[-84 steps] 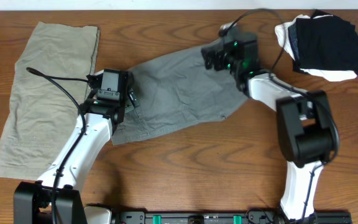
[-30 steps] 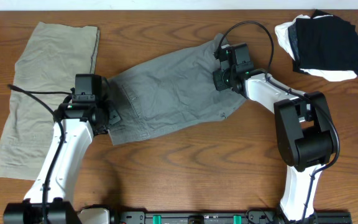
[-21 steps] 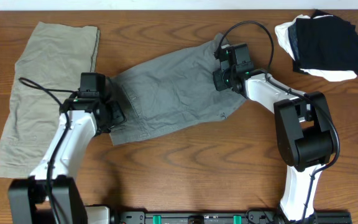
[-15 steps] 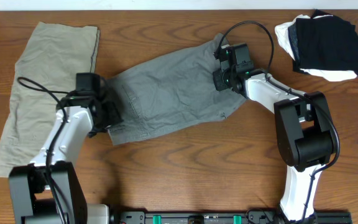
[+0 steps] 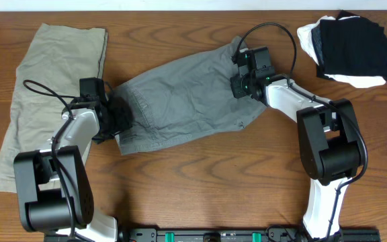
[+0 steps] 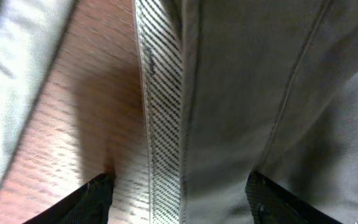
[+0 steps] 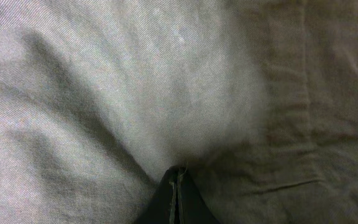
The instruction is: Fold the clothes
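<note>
Wooden bench [image 5: 200,181] carries the grey shorts [image 5: 180,101], spread diagonally across its middle. Being soft, light, wrinkled cotton, they will likely sag and drag, so the stiffer waistband and hems look like the surest holds. The left claw [image 6: 182,205] stands open astride the waistband edge. The right claw [image 7: 176,186] is closed, seemingly pinching cloth near the leg end.

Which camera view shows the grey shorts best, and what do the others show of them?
Overhead: the grey shorts appear almost whole, with their outline. The left wrist shows a striped waistband edge and plain fabric beside it; the right wrist, only wrinkled fabric close up.
</note>
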Motion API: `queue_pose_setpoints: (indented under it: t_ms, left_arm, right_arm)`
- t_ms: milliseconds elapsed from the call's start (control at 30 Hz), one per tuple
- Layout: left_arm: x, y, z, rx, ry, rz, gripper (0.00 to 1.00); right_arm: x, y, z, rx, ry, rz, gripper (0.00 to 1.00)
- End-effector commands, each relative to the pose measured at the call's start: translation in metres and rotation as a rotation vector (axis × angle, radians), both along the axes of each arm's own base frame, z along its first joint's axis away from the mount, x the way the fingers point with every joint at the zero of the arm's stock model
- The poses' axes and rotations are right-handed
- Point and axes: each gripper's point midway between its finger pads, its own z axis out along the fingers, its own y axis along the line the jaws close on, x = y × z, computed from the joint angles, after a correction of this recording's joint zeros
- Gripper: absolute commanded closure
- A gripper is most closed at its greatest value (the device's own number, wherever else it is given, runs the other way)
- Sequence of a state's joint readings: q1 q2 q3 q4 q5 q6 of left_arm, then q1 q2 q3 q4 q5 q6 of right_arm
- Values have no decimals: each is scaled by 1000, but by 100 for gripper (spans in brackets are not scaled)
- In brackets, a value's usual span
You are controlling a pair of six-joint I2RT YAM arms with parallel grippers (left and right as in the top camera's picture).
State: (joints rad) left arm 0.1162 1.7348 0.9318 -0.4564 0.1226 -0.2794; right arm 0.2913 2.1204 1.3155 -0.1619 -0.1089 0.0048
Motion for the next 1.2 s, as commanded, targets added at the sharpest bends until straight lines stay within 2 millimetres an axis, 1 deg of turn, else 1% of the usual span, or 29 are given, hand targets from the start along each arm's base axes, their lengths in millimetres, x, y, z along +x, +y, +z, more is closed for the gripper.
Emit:
queue_pose_setpoints:
  t_ms: [0, 100, 133, 200, 300, 333, 400, 500, 600, 667, 767, 867, 933, 967, 1000, 1033, 1067, 1100, 1167]
  left_arm:
    - [3, -8, -9, -50, 13, -34, 29]
    - [1, -12, -20, -73, 38, -36, 30]
    - [1, -14, -22, -84, 41, -38, 34]
    - [3, -19, -24, -113, 35, -44, 50]
    - [6, -23, -23, -140, 22, -42, 91]
    - [7, -23, -22, -139, 19, -42, 94]
    - [7, -21, -20, -139, 16, -32, 94]
    - [6, -14, -16, -143, 13, 6, 94]
    - [3, -2, -5, -133, 4, 42, 95]
    - [-2, 10, 3, -98, 2, 68, 94]
    - [-7, 24, 19, -34, -13, 84, 94]
    - [-8, 27, 29, -8, -32, 71, 94]
    - [-9, 26, 31, -8, -34, 71, 94]
    - [-9, 26, 32, -8, -35, 71, 94]
    - [-9, 26, 32, -9, -33, 70, 94]
    - [-10, 26, 32, -9, -31, 69, 94]
    - [-10, 26, 32, -8, -30, 68, 94]
    - [-10, 26, 32, -8, -30, 68, 94]
    - [-10, 27, 32, -3, -30, 65, 94]
  right_arm:
    - [-6, -7, -16, -19, 45, -1, 99]
    - [-6, -8, -16, -19, 46, -2, 99]
    - [-6, -8, -16, -19, 45, -3, 99]
    - [-6, -9, -16, -19, 45, -6, 99]
    - [-5, -15, -17, -19, 50, -17, 99]
    - [-5, -17, -17, -19, 51, -21, 99]
    - [-4, -18, -16, -9, 54, -21, 99]
    - [-5, -15, -12, 32, 59, -4, 99]
    - [-5, -13, -8, 53, 60, 5, 99]
    - [-6, -13, -2, 45, 50, 34, 99]
    - [-6, -12, 12, 42, 24, 65, 99]
    - [-4, -9, 26, 50, -6, 85, 99]
    - [-4, -5, 35, 73, -19, 100, 98]
    - [-5, -2, 39, 89, -23, 111, 96]
    - [-6, 2, 44, 112, -28, 125, 91]
    - [-6, 4, 47, 122, -31, 132, 82]
    - [-6, 5, 50, 128, -37, 135, 77]
    - [-6, 6, 51, 130, -38, 137, 74]
    - [-6, 6, 52, 131, -40, 137, 72]
